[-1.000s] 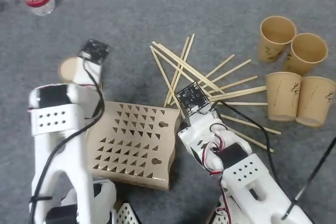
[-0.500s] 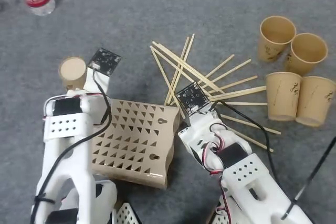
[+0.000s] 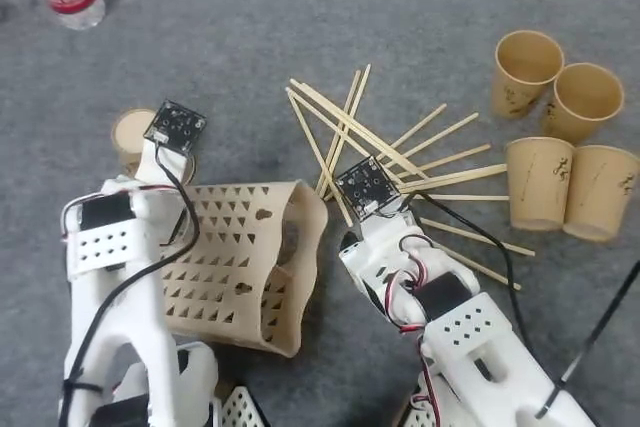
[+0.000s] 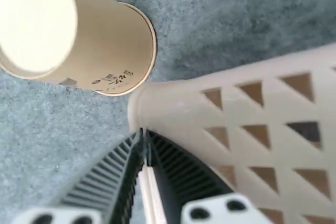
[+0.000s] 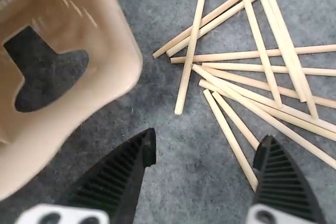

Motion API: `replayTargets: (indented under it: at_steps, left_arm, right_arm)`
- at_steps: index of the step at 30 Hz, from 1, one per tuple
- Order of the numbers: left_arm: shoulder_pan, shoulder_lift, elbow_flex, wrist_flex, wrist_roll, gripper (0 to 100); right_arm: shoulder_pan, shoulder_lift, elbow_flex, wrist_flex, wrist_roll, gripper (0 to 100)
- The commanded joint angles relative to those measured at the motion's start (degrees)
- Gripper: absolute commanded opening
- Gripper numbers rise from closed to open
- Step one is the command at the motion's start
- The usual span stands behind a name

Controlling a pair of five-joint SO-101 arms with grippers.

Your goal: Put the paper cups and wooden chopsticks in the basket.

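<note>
Three cameras: one overhead, two at the wrists, all on the basket [image 3: 240, 267].
The high view looks steeply down over the grey table [image 3: 250, 57], with both arms entering from the lower edge. The left wrist view looks along the left gripper [image 4: 143, 135], very near the basket's corner and a paper cup [image 4: 79, 40]. The right wrist view looks down past the right gripper [image 5: 208, 148], close to the basket's wall and the chopsticks [image 5: 226, 55].

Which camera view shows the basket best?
The high view: the whole basket is there, tilted on one side. The left wrist view gives its wall up close, clamped in the left gripper. The right wrist view gives one corner with a handle hole, near the open right gripper.
</note>
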Motion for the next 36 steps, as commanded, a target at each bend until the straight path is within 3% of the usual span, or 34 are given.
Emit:
replayTargets:
  at_steps: [1,7,10,16,27,33,36]
  left_arm:
    - [-0.62,0.79,3.21,-0.79,-1.14,1]
    - [-1.85,0.79,5.67,-5.01,-1.32,1]
    - [-4.57,0.79,7.16,-7.74,-4.92,1]
    - [-11.96,0.79,9.19,-11.6,-11.34,1]
    - [-18.55,0.79,9.19,-13.98,-17.32,1]
    - [-18.37,0.79,9.27,-13.98,-17.23,1]
    - [-18.37,0.79,9.27,-13.98,-17.23,1]
  right_arm:
    - [-0.48,0.57,-7.38,1.71,0.7,30.7]
    - [-3.47,0.66,-19.25,12.09,0.62,30.7]
    - [-6.64,1.54,-22.15,14.29,0.62,30.7]
    - [-9.45,16.22,-31.03,14.9,0.26,30.7]
    - [-9.27,43.21,-72.26,34.59,-4.13,31.2]
    - [-9.19,48.66,-90.9,45.93,-4.22,42.6]
    - [-9.19,51.82,-94.33,47.69,-3.96,43.6]
